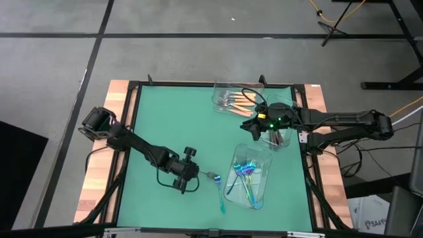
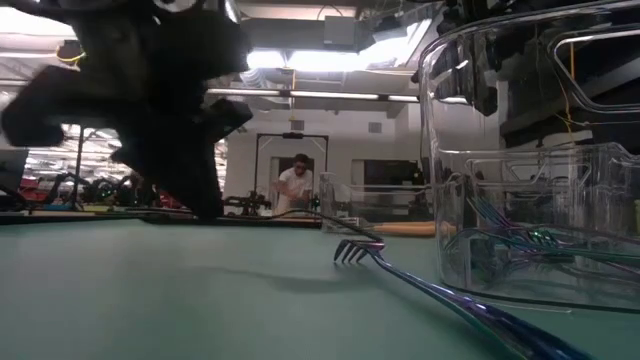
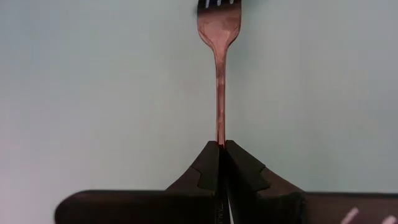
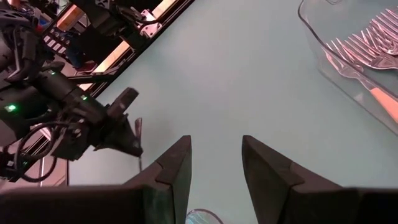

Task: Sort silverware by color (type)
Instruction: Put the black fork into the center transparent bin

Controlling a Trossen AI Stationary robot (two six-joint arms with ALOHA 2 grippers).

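1. The fork in hand (image 3: 219, 74) is slim and dark-looking. Its handle is pinched partway along and its tines point away from the wrist. It hangs low over the green mat (image 1: 165, 119), left of centre on the near side.
2. The left gripper (image 3: 222, 144) is clamped tight near the middle of the fork, so only the head and part of the handle stick out beyond the fingertips.
3. A loose blue-teal fork (image 1: 221, 195) lies flat on the mat just beside the held one. It sits close to the clear tray (image 1: 264, 153) that already holds the other iridescent forks, but outside it.
4. The step in hand looks like a carry: one fork has been picked up and is not yet dropped into a tray.
5. The next move calls for taking it to the tray of its own kind, which seems to be the dark set rather than the iridescent tray nearby. It should be lowered head first so the overhang clears the rim, and only then let go.
6. The orange-handled forks sit in a far tray (image 1: 221, 89). A third tray (image 1: 281, 140) lies partly under the right arm, and I cannot make out what it holds.
7. The right gripper (image 4: 214, 165) waits with its fingers spread and empty, above the mat's right side between those trays. It may have to give way if the fork goes there
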